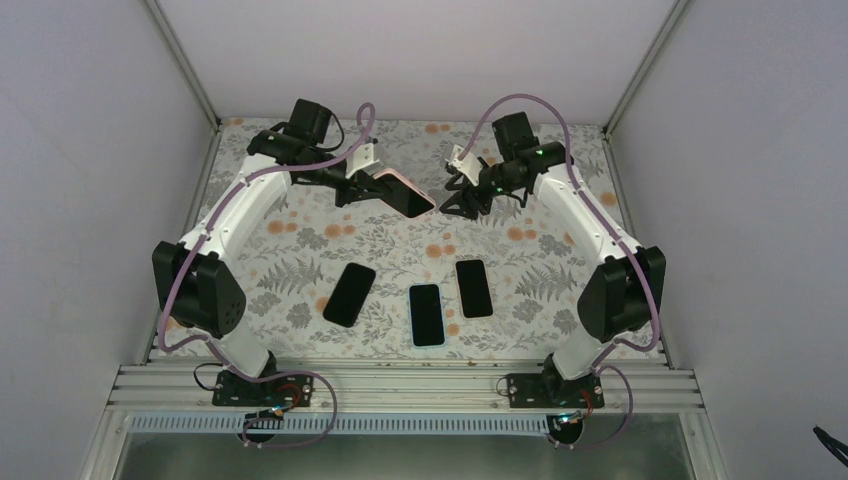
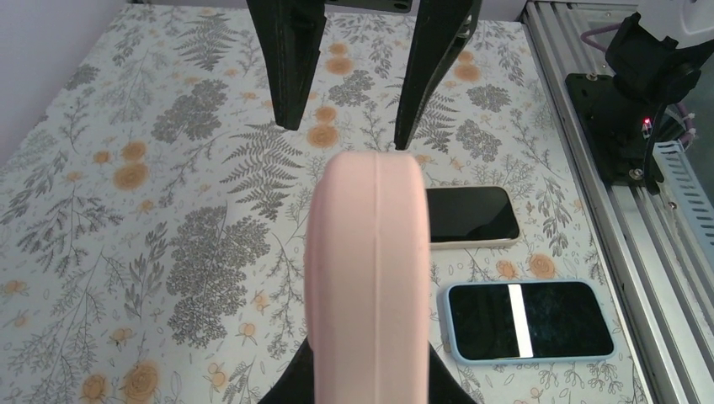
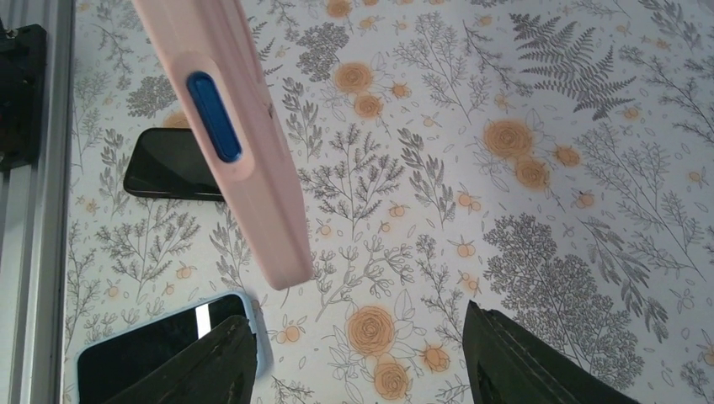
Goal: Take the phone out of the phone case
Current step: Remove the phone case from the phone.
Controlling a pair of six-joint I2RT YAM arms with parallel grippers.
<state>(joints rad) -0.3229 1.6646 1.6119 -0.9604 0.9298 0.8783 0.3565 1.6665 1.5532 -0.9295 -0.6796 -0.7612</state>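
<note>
- L gripper (image 1: 365, 186): jaws pinched narrow on one end of the pink case (image 1: 392, 178). The case is held up off the table (image 1: 300, 240), at far-centre of the workspace.
- Phone (image 1: 411, 201) sits inside the pink case. In the top view we see the dark screen with the pink rim round it, so the phone is not yet out.
- L wrist view: we look along the case's pink edge, running away from the cam. L fingers (image 2: 295, 389) show black at frame bottom, one on either side of the case.
- R gripper (image 1: 458, 203): jaws spread wide and holding nothing. It sits just beside the free end of the case, tips pointed at it.
- R wrist view: the case crosses upper left at a slant. Its lower corner ends above the gap betw. the R fingers (image 3: 202, 364), and no contact is visible there.
- L wrist view: one R fingertip is v. close to the case end. We can't tell if it touches.
- Oblong cutout (image 3: 213, 116) in the case's side shows blue inside.
- Three other phones lie flat on the near half of the table, screens up, apart from one another:
  - black phone (image 1: 350, 294) on the L, tilted
  - blue-cased phone (image 1: 426, 314) in the middle
  - pale-rimmed phone (image 1: 474, 288) on the R
- Table surface has a floral print w/ ferns and orange blooms.
</note>
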